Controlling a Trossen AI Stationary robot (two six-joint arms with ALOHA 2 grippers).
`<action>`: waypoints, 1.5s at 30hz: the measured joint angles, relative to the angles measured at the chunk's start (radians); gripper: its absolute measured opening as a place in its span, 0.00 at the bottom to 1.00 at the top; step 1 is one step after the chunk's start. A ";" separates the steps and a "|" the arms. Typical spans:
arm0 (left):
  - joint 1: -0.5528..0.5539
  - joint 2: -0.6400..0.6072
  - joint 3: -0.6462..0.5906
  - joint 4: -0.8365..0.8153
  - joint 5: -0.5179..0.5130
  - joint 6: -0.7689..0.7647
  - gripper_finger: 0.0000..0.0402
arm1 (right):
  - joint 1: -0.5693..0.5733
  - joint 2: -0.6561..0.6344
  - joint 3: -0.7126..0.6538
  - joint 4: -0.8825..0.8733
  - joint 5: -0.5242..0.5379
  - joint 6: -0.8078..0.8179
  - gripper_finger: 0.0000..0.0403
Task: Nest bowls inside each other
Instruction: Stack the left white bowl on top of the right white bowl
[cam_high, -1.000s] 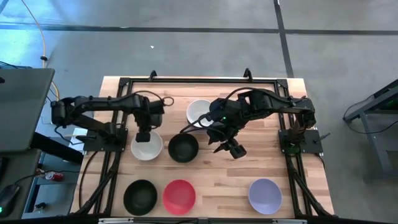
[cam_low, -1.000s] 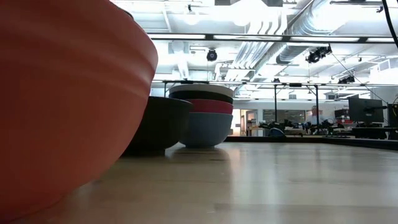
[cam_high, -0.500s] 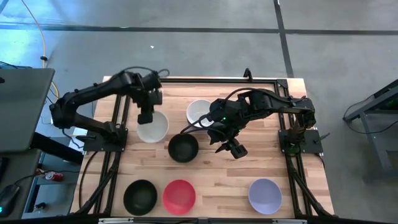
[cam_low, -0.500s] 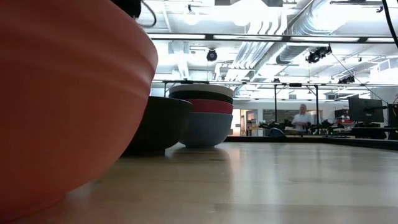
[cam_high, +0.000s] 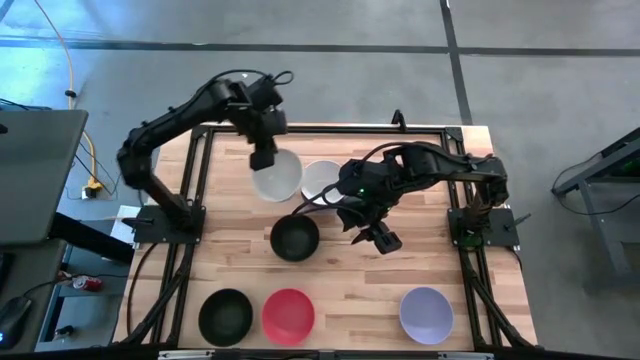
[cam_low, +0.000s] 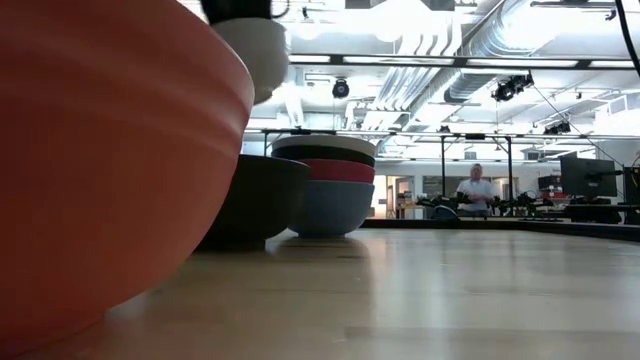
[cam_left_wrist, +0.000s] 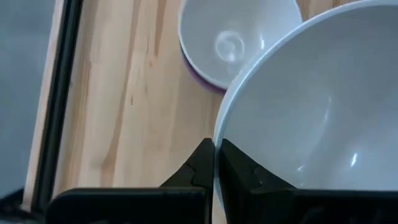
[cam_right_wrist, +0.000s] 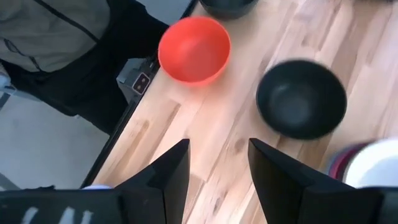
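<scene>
My left gripper (cam_high: 265, 156) is shut on a white bowl (cam_high: 278, 176) and carries it in the air beside the stack of bowls (cam_high: 322, 180). In the low view the stack (cam_low: 325, 186) stands on its blue bottom bowl, with magenta, black and white bowls above. The held white bowl (cam_low: 255, 48) hangs high above the table there. A black bowl (cam_high: 295, 237) sits upright on the table near the stack. My right gripper (cam_high: 380, 238) hovers open to the right of that black bowl. In the right wrist view it (cam_right_wrist: 217, 168) is over bare wood. My left gripper pinches the white bowl's rim (cam_left_wrist: 217, 140), one finger (cam_left_wrist: 242, 174) inside the bowl and one finger (cam_left_wrist: 199, 168) outside. The fingers come from above, pointing down. The bowl is lifted clear of the table, mouth up, partly over the stack's edge.
Along the near edge stand a black bowl (cam_high: 225, 316), a red bowl (cam_high: 288, 316) and a lavender bowl (cam_high: 426, 313), all mouth up. The red bowl (cam_low: 100, 170) fills the low view's left. A person (cam_low: 476, 188) stands far behind the table.
My left gripper has lifted the white bowl clear of the table and carried it toward the far edge and to the right, up beside the stack. It stayed shut on the rim. My right gripper has kept nearly still.
</scene>
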 joint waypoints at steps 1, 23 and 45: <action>-0.002 0.030 0.030 -0.001 0.001 0.000 0.00 | 0.000 -0.004 0.000 -0.018 0.009 0.025 0.38; -0.005 0.468 0.520 -0.084 0.113 0.107 0.00 | 0.173 -0.041 0.000 -0.112 0.286 0.590 0.38; -0.057 0.517 0.520 -0.005 0.106 0.167 0.00 | 0.548 -0.130 -0.503 -0.112 0.538 1.551 0.38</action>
